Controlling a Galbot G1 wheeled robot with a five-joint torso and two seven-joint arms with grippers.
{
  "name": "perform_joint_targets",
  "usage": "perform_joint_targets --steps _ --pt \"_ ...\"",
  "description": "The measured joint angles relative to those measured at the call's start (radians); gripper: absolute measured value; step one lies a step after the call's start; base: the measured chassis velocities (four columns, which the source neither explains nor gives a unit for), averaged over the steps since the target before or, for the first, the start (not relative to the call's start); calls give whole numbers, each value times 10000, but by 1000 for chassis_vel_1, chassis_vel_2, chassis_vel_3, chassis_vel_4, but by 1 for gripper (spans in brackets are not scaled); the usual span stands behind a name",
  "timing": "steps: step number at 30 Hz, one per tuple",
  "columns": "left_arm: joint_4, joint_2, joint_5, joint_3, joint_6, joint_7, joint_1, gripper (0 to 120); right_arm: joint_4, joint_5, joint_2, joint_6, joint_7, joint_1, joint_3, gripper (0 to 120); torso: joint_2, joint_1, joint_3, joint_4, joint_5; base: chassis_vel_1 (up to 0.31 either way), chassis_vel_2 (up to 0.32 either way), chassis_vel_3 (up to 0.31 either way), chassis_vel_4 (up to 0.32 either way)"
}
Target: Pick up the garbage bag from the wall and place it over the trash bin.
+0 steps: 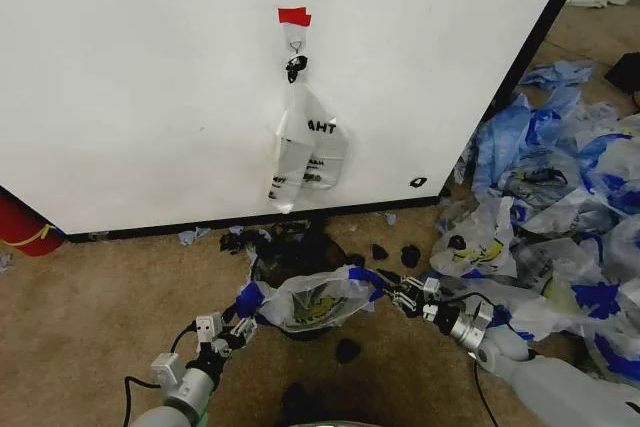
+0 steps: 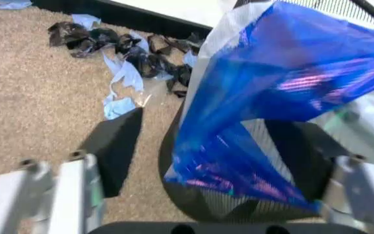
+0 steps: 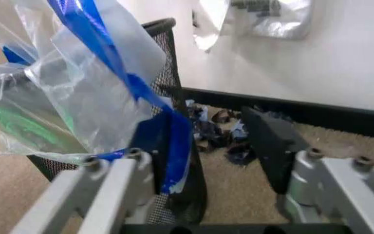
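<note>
Grippers, left (image 1: 243, 327) and right (image 1: 398, 294), are parted beside the bag's (image 1: 315, 302) handles, stretched over the bin (image 3: 174, 122).

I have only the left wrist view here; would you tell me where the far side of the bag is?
Observer: In the head view the garbage bag is stretched between the left hand and the right hand, above the trash bin.
Operator: Is the right hand clamped on it?
Observer: Its jaws stand apart; the blue handle drapes against one finger.
Operator: Does anything hang on the wall?
Observer: A second white bag hangs from the hook on the wall.
</note>
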Motion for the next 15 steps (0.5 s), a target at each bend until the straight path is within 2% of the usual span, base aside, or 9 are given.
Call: perform_joint_targets --steps 6,7,11,14,15 --pt "-210 133 358 -272 1 -8 644 99 354 -201 -599 167 -155 -221 192 69 0 0 0 0 1 0 0 0 0" --pt "-210 133 358 -272 1 -8 644 99 354 -201 -599 167 -155 -221 192 69 0 0 0 0 1 0 0 0 0" --pt "-324 273 527 -553 1 -63 1069 100 807 -235 -1103 299 -584 -403 401 86 0 0 0 -2 0 0 0 0 0" --pt "-583 330 848 -1244 -69 -151 2034 100 1402 113 -1629 325 -933 -444 509 98 0 0 0 1 -3 0 0 0 0" --pt "-583 330 848 -1244 -69 -151 2034 100 1402 113 -1629 325 -933 -444 509 98 0 0 0 1 -3 0 0 0 0"
